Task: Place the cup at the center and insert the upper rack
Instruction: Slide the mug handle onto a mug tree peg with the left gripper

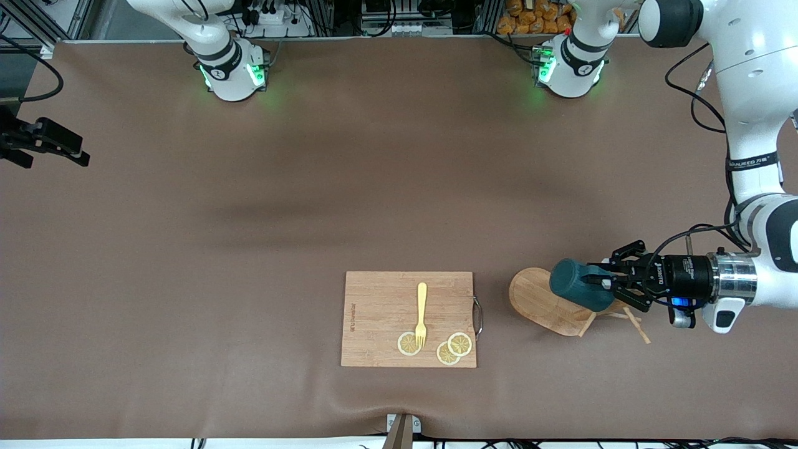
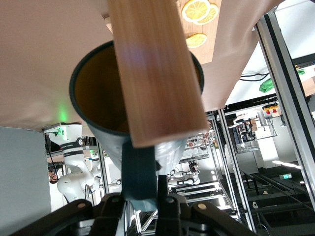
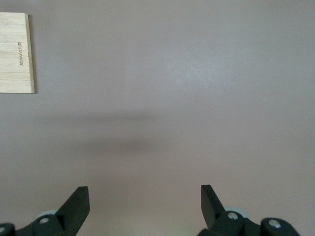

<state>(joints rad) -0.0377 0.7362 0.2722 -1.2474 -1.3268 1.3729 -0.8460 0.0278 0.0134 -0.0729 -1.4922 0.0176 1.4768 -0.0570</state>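
Front view is showing the left gripper reaching in level from the left arm's end of the table, its fingers clamping the handle of the cup. The dark teal cup is lying on its side in the grip, mouth pointing back toward the wrist, and it is hanging over the upper rack. The rack (a light wooden mug tree) is standing upright near the table edge closest to the front camera, toward the left arm's end, its oval base resting on the brown table and its thin pegs sticking out under the gripper.

In the left wrist view the cup is showing its yellowish-tan interior, and the rack's upright wooden post is crossing in front of the cup's mouth; whether the two are touching cannot be told. The teal handle is sitting pinched between the dark fingers.

Beside the rack, toward the middle of that near edge, a rectangular cutting board is lying flat, carrying a yellow fork and three lemon slices.

The right gripper is waiting above bare table toward the right arm's end, its fingers spread wide and holding nothing, with a corner of the cutting board showing in the right wrist view.
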